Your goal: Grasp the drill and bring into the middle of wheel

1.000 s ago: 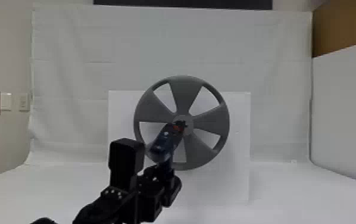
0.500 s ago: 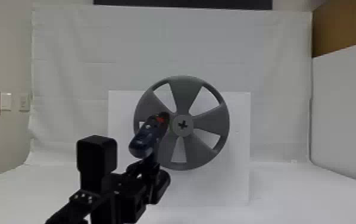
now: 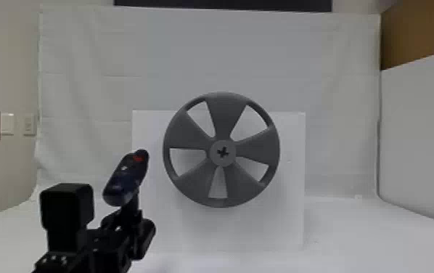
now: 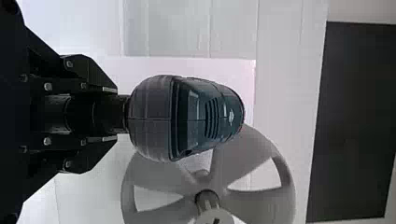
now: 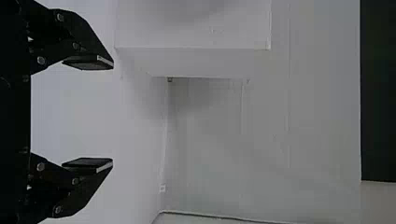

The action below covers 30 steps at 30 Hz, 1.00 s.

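Note:
In the head view my left gripper [image 3: 132, 214] is shut on the handle of the dark blue drill [image 3: 123, 178], held upright to the left of the grey wheel [image 3: 223, 112]. The drill's red-marked front end points forward and a little right, apart from the wheel's rim. The left wrist view has the drill [image 4: 187, 119] seen from behind, its handle between the fingers of my left gripper [image 4: 109, 114], and part of the wheel [image 4: 252, 205] beyond it. My right gripper [image 5: 112, 114] stands open in the right wrist view, with nothing between its fingers.
Behind the wheel stands a white box-like block [image 3: 292, 218] on the white table [image 3: 372, 236]. A white partition [image 3: 423, 138] rises along the right side, with a brown box [image 3: 408, 36] above it. White cloth [image 3: 89, 90] hangs at the back.
The left arm has carried the drill leftward and down, from in front of the wheel's middle to beside the wheel. The wheel's cross-marked hub has come into full view.

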Each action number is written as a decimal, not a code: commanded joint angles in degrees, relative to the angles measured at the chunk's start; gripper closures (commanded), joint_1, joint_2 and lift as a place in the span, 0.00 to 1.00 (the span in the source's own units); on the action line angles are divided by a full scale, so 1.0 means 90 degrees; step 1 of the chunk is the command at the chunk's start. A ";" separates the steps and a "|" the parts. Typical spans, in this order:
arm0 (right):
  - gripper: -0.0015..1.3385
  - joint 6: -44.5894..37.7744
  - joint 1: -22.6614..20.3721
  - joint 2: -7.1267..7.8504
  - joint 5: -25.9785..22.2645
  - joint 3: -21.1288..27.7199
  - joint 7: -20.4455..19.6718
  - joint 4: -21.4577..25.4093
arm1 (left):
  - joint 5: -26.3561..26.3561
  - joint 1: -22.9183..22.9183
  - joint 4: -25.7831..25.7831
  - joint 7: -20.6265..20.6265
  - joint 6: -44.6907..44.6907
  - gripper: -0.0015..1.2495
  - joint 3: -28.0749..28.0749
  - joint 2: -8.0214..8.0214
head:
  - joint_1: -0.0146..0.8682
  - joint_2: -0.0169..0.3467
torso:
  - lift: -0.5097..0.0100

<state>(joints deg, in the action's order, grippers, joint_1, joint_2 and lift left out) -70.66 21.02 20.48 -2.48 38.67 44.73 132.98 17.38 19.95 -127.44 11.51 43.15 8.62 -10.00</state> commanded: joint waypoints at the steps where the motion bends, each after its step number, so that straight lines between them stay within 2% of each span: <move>1: 0.39 0.0000 0.0009 -0.0020 0.0041 -0.0029 0.0000 -0.0010 | -0.0046 -0.0078 0.0088 0.0117 0.0078 0.97 -0.0108 0.0027 | 0.02 0.05 | 0.20; 13: 0.39 0.0000 0.0018 -0.0039 0.0041 -0.0068 0.0000 -0.0029 | 0.0051 -0.0156 0.0742 0.0166 0.0078 0.97 -0.0293 0.0095 | 0.02 0.05 | 0.20; 19: 0.39 0.0000 0.0009 -0.0059 0.0041 -0.0087 0.0000 -0.0039 | 0.0081 -0.0165 0.0889 0.0157 0.0059 0.97 -0.0313 0.0105 | 0.02 0.05 | 0.20; 21: 0.39 0.0000 -0.0001 -0.0059 0.0041 -0.0087 0.0000 -0.0039 | 0.0042 -0.0185 0.1006 0.0000 -0.0098 0.97 -0.0322 0.0095 | 0.02 0.05 | 0.20; 30: 0.39 0.0000 -0.0001 -0.0078 0.0041 -0.0117 0.0000 -0.0059 | -0.0134 -0.0234 0.1211 -0.0088 -0.0312 0.97 -0.0264 0.0105 | 0.02 0.05 | 0.20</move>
<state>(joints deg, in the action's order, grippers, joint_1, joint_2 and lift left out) -70.66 21.01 19.80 -2.11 37.66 44.73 132.48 17.48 18.15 -117.40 10.99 41.58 5.79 -9.05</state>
